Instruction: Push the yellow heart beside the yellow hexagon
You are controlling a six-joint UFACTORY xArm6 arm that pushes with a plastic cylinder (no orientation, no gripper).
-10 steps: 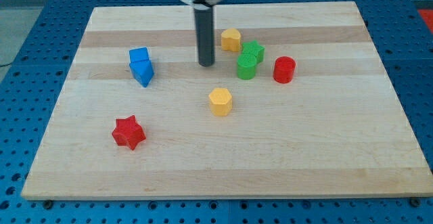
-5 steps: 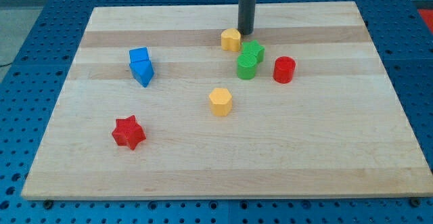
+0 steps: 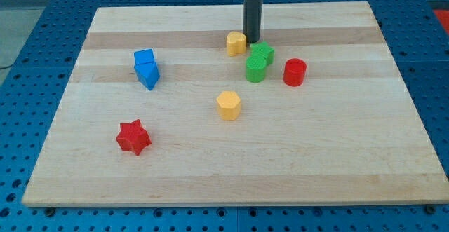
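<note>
The yellow heart point(image 3: 236, 43) lies near the view's top centre of the wooden board point(image 3: 337, 148). My tip point(image 3: 252, 40) stands right at the heart's right side, touching or nearly touching it. The yellow hexagon point(image 3: 229, 105) lies lower, near the board's middle, well apart from the heart.
Two green blocks point(image 3: 258, 62) sit just right of and below the heart, a red cylinder point(image 3: 295, 72) further right. Two blue blocks point(image 3: 146, 68) lie at the left. A red star point(image 3: 133, 137) lies at the lower left.
My tip swung from the heart's lower left up around to its upper right, then came down to its right side. The heart has shifted slightly left.
</note>
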